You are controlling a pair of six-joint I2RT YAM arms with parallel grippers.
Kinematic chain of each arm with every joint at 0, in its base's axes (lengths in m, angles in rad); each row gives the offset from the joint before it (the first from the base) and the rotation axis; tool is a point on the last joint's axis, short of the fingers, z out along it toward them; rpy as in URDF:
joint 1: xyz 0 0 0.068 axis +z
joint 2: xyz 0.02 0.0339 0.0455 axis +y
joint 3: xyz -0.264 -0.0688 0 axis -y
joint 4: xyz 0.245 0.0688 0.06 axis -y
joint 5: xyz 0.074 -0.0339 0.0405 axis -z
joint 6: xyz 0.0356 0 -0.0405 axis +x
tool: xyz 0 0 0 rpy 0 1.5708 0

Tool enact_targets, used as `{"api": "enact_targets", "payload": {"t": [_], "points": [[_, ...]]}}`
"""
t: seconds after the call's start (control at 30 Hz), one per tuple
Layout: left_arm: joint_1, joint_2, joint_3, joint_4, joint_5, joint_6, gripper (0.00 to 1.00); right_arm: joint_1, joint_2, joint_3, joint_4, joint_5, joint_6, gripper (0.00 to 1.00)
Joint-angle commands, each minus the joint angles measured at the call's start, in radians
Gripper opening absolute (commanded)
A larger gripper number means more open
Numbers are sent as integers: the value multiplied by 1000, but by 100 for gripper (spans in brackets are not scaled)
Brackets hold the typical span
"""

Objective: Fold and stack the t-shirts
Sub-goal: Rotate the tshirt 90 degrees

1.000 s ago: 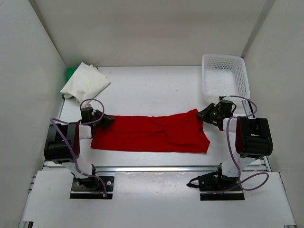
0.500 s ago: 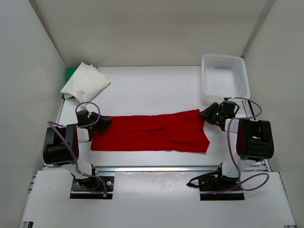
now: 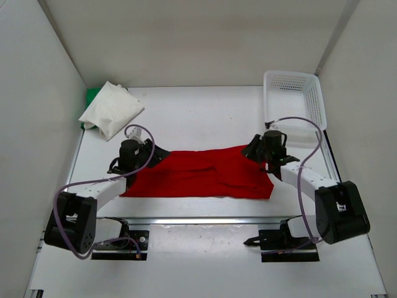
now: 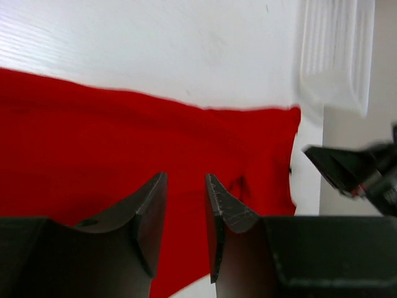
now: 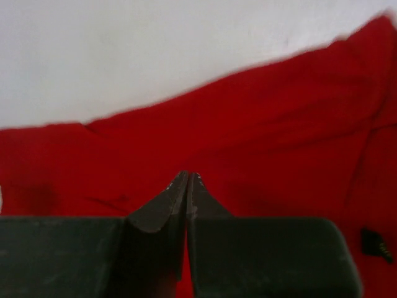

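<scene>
a: so, where are the shirts?
b: the red t-shirt lies flat on the table between the arms, folded into a long band. the white t-shirt sits folded at the far left corner on top of the green t-shirt, of which only an edge shows
a: and the hands?
b: the left hand hangs over the band's left end, fingers a little apart, nothing between them. the right hand is over the right end, tips pressed together; no cloth shows pinched in them
a: which step, then?
b: i'd say two are stacked and the red one is mid-fold. next, the band likely needs halving, one short end carried over the other, then a lift onto the white one. the right hand must open first, and each grip should catch every layer or the fold slips apart
</scene>
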Motion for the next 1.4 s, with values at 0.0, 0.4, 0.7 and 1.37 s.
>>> {"api": "enact_targets", "payload": {"t": [0.0,0.4,0.7,1.37], "points": [[-78,-62,13,-71,-26,99,42,60,89,-3,-79,40,-30,0],[-167,-186,-63,-108,1,152,43,40,772,722,-295,-113,-80,1],[-190,-219,-83,-203,-39,166,46,32,1165,1771,-393,-377,-45,17],[-186,-280,-82,-214,30,182,48,294,191,133,155,-187,47,40]]}}
